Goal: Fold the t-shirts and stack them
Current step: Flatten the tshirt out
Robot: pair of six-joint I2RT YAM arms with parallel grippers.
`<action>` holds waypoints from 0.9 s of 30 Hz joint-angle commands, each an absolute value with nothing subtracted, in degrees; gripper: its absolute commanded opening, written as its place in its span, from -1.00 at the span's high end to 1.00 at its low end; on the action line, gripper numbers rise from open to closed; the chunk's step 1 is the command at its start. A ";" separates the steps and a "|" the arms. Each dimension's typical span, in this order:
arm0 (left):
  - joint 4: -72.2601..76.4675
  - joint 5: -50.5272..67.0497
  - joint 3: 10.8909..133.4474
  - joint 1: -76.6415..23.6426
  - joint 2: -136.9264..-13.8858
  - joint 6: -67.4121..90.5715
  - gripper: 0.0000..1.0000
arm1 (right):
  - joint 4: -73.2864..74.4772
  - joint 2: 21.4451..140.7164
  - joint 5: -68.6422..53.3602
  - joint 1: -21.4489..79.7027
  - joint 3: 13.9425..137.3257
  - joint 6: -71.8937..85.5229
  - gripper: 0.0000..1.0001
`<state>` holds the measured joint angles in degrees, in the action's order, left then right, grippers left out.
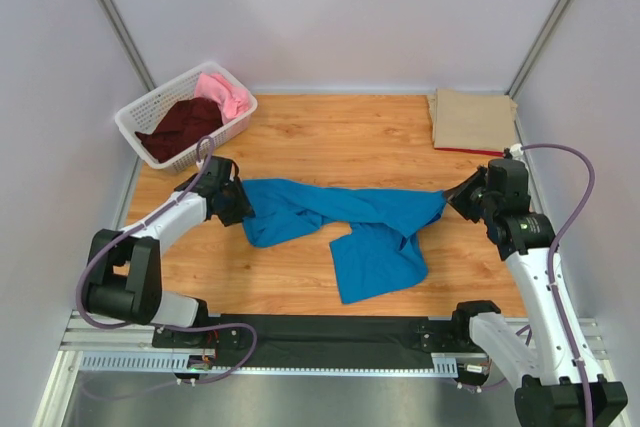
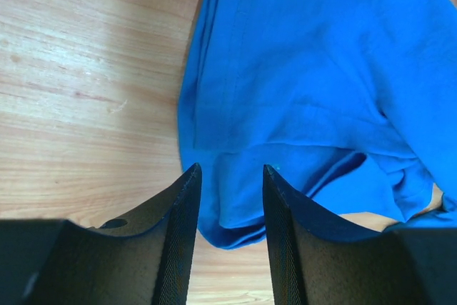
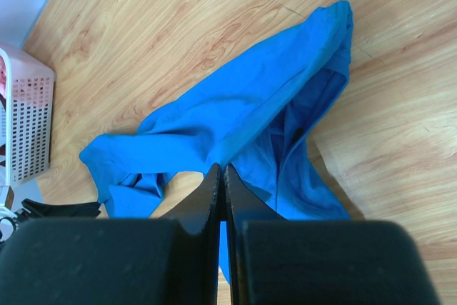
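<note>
A bright blue t-shirt (image 1: pixel 370 232) lies crumpled and stretched across the middle of the wooden table. My left gripper (image 1: pixel 243 209) is at its left end. In the left wrist view this gripper (image 2: pixel 230 168) is open, and a rounded fold of the blue t-shirt (image 2: pixel 300 69) lies on the wood below the gap. My right gripper (image 1: pixel 455 197) is at the shirt's right end. In the right wrist view it (image 3: pixel 223 168) is shut on a pinch of the blue cloth (image 3: pixel 235 112). A folded tan t-shirt (image 1: pixel 470 119) lies at the back right on a red one (image 1: pixel 465 150).
A white lattice basket (image 1: pixel 180 82) stands at the back left, holding a dark maroon shirt (image 1: pixel 180 127) and a pink one (image 1: pixel 225 92). Its wall also shows as the basket (image 3: pixel 25 126) in the right wrist view. Grey walls close in the table on three sides.
</note>
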<state>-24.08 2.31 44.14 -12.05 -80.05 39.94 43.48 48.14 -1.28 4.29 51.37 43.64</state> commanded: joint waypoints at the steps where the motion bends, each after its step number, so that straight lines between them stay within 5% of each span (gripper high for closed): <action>1: -20.04 4.04 43.42 -10.38 -81.82 42.18 0.07 | 40.69 47.64 -3.07 4.13 51.15 42.98 0.99; 27: -16.52 0.09 42.54 -9.32 -82.70 47.29 0.26 | 40.87 47.72 -3.34 4.13 51.24 42.98 0.99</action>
<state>-17.72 1.13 41.15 -9.61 -82.28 46.63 42.59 48.27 -2.66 4.29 50.68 43.64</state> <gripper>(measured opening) 0.374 0.010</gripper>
